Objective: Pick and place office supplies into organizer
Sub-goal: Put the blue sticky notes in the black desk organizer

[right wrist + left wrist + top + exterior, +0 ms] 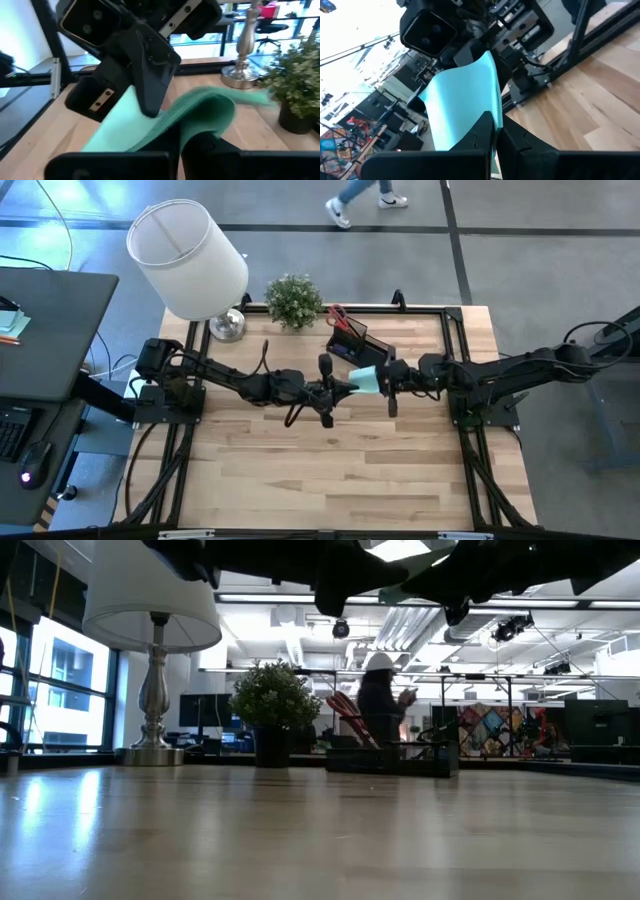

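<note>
The mint-green sticky-note pad [367, 380] hangs in the air over the middle of the table, between my two grippers. My left gripper [495, 131] comes from the table's left and is shut on it. My right gripper [180, 137] comes from the right and is shut on it too. The black organizer [358, 340] stands on the table just beyond them, toward the far edge. Red-handled scissors [338, 315] stick up out of it. My left gripper pinches one edge of the pad [487, 122] between its two fingers, coming level from the table's left. The pad stands clear of the table and stretches away toward the other gripper. My right gripper pinches the opposite edge of the pad [187, 122] between its two fingers, coming about level from the table's right. The pad bows up in a curve [210, 105] just past the fingers and touches nothing below.
A small potted plant [293, 300] and a lamp with a white shade [190, 260] stand along the far edge, left of the organizer. Bare wooden tabletop [330, 470] lies toward the near edge. A person [380, 690] stands in the room behind the table.
</note>
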Robot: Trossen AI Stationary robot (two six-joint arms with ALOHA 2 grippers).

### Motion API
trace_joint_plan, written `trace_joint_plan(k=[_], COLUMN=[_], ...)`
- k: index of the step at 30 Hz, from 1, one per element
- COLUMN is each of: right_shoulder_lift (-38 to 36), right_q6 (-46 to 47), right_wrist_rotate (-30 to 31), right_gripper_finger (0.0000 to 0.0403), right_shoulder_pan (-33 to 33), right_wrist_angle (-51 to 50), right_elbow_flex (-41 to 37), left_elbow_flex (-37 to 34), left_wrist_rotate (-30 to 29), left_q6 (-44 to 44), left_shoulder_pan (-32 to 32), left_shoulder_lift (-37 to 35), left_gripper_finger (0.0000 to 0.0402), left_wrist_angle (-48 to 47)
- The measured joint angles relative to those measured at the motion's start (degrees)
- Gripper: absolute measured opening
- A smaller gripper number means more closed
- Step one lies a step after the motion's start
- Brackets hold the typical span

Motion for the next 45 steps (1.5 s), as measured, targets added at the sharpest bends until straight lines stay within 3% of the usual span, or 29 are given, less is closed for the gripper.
trace_joint_plan(k=[14, 31, 39, 45], right_shoulder_lift=[0.2, 0.2, 0.3, 0.3], right_q6=[-1.1, -1.3, 0.0, 0.1], right_wrist_rotate=[-0.9, -6.9, -6.8, -6.8], right_gripper_finger=[0.0017, 0.0130, 0.0163, 0.0178], right_shoulder_pan=[0.1, 0.1, 0.1, 0.1], right_wrist_angle=[-1.1, -0.6, -1.1, -1.5], right_elbow_flex=[0.0, 0.0, -0.1, -0.1], left_elbow_flex=[0.0, 0.0, 0.1, 0.1], left_wrist_rotate=[-1.0, -1.5, -5.5, -4.1], left_q6=[2.1, 4.9, 11.3, 12.9], left_shoulder_pan=[0.1, 0.1, 0.0, 0.0], left_shoulder_lift=[0.0, -0.2, -0.2, -0.2], left_gripper_finger=[0.0000, 0.0000, 0.0000, 0.0000], left_wrist_angle=[-0.5, -2.0, -4.7, -5.5])
